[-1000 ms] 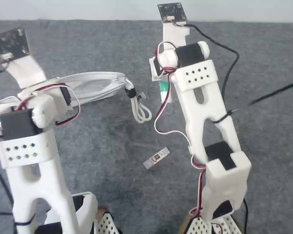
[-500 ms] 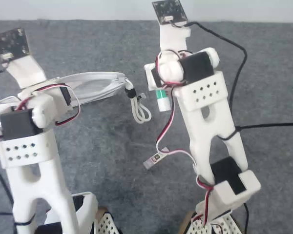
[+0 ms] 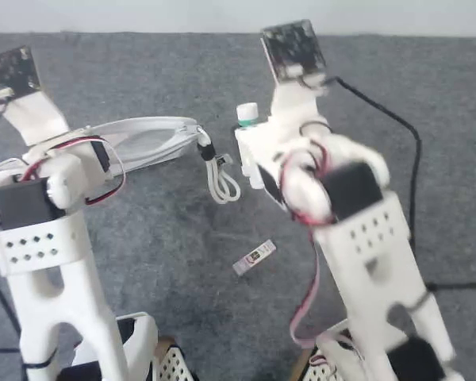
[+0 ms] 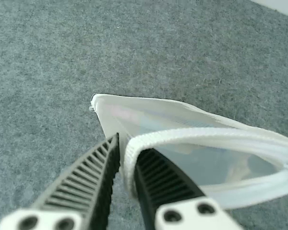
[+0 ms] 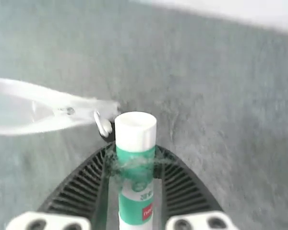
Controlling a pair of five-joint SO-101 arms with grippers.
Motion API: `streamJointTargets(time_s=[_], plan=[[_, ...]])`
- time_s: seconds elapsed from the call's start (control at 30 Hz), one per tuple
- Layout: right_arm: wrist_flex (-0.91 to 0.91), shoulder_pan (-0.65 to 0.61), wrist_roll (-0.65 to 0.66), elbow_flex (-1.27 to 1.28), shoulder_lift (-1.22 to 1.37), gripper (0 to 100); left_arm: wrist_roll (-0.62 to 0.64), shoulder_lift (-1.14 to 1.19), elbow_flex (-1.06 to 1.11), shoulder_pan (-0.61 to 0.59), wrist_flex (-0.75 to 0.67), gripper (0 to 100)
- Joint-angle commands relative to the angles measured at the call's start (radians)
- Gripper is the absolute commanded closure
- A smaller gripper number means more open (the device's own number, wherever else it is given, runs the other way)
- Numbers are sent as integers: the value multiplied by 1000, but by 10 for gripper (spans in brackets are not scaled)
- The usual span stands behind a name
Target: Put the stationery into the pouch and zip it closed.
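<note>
A white mesh pouch [image 3: 147, 141] lies on the grey carpet with its mouth open. My left gripper [image 4: 126, 165] is shut on the pouch's zipper rim [image 4: 192, 136], holding one edge up. My right gripper [image 5: 134, 160] is shut on a green and white glue stick [image 5: 134, 158], white cap forward. In the high view the glue stick [image 3: 247, 114] sits just right of the pouch's zipper end, lifted off the carpet. The pouch [image 5: 33, 112] and its zipper pull [image 5: 103, 125] lie close beyond the stick's cap. A small eraser-like piece [image 3: 254, 257] lies on the carpet between the arms.
A white cord loop [image 3: 222, 181] on the pouch's zipper end trails over the carpet. Black cables [image 3: 412, 159] run behind the right arm. Open carpet stretches to the far right and in front of the pouch.
The right arm has lifted the glue stick off the carpet and swung it up and left toward the pouch's zipper end. The left arm and pouch have stayed put.
</note>
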Motion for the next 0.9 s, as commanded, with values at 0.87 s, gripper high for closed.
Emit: streamJointTargets(time_s=[0.87], plan=[[-1382,-245,-8,738,-325,993,6,-43,-12,0,-29,989]])
